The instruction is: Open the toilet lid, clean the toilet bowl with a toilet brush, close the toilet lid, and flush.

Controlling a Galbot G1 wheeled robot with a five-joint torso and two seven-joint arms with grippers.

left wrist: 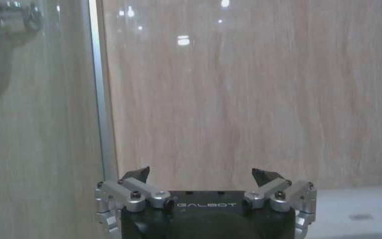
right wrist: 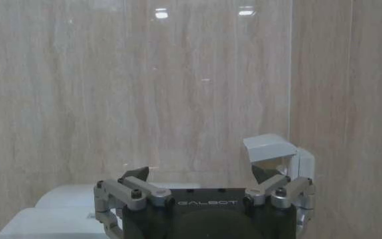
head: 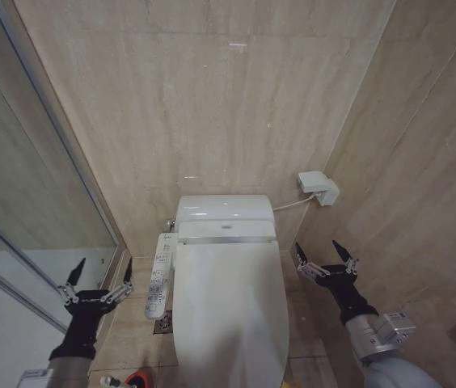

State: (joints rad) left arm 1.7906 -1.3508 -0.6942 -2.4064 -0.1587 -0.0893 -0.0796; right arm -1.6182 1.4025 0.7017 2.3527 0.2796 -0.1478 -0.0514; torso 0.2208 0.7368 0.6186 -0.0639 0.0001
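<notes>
The toilet lid (head: 228, 311) is a glossy white oval lying flat and shut over the toilet bowl, which it hides. A white tank (head: 225, 217) sits behind it against the wall. My left gripper (head: 100, 271) hangs open to the left of the toilet, level with the side control panel (head: 159, 275). My right gripper (head: 323, 253) hangs open to the right of the lid, apart from it. Each wrist view shows that arm's own open gripper, left (left wrist: 203, 175) and right (right wrist: 202, 174), facing the beige wall with nothing between the fingers. A red object (head: 139, 379), with a white piece beside it, peeks in at the floor's bottom edge.
A glass shower door (head: 34, 202) with a metal frame closes off the left side. A white box (head: 318, 187) with a hose is mounted on the right wall. Tiled walls stand close on both sides. A floor drain (head: 163, 323) lies by the toilet's left.
</notes>
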